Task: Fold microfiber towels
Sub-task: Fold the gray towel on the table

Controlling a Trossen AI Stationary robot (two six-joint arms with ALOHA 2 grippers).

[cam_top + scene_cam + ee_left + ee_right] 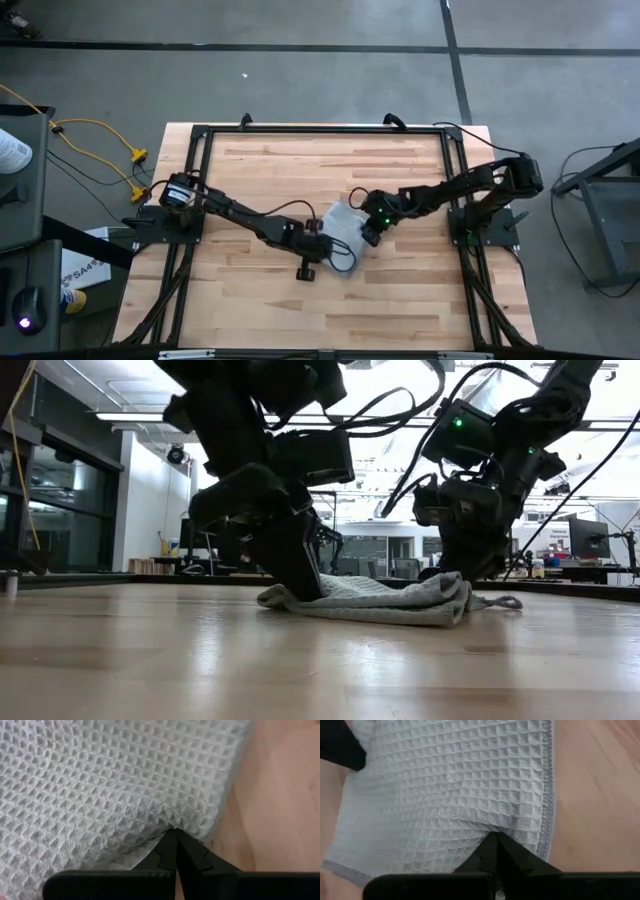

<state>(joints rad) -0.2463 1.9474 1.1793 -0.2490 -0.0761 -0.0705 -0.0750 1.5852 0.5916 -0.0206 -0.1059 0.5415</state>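
Left tool (176, 837) and right tool (496, 840) both clenched on towel (345, 222) edges

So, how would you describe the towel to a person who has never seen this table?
Find the wooden table; near its middle, both grippers meet on the towel. It is the only cloth there: pale grey-blue, waffle-woven, lying rumpled.

The wooden table (260, 170) stood with its pale planks showing on every side. Near its middle lay the one microfiber towel (345, 225), a small grey-blue waffle-weave cloth, rumpled and partly doubled over on itself. From table height, the towel (385, 600) sat in a low, soft heap directly on the boards (300, 660).
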